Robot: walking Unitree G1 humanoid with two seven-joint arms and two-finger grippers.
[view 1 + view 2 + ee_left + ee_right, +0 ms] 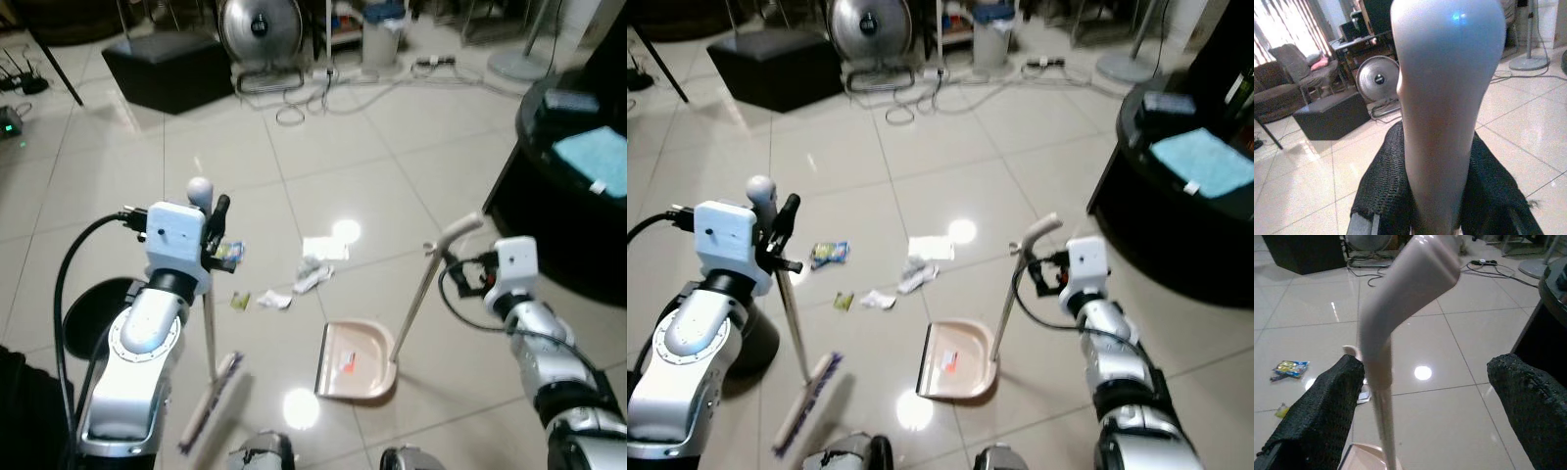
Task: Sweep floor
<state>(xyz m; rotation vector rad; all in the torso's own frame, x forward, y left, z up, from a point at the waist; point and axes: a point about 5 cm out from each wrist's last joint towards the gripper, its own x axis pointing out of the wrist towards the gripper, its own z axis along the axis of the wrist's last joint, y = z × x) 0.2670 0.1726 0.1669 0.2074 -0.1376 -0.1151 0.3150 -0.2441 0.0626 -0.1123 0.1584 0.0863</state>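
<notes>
My left gripper (212, 238) is shut on the pale broom handle (1445, 112), its black fingers (1383, 191) pressed against both sides. The broom's brush (212, 401) rests on the tiles below. The pink dustpan (355, 360) lies on the floor, and its long handle (423, 294) leans up to my right gripper (453, 266). That gripper is open: the handle (1382, 338) stands between its wide-apart fingers (1327, 406), close to one of them. Scattered ahead on the floor are white paper scraps (315, 262), a snack packet (228, 253) and a small green wrapper (240, 300).
A black round table (549, 201) with a blue cloth (600, 159) stands close on the right. A black ottoman (167, 67), a floor fan (260, 29), loose cables (294, 106) and a white bin (382, 39) line the back. A dark round object (93, 305) sits by my left arm.
</notes>
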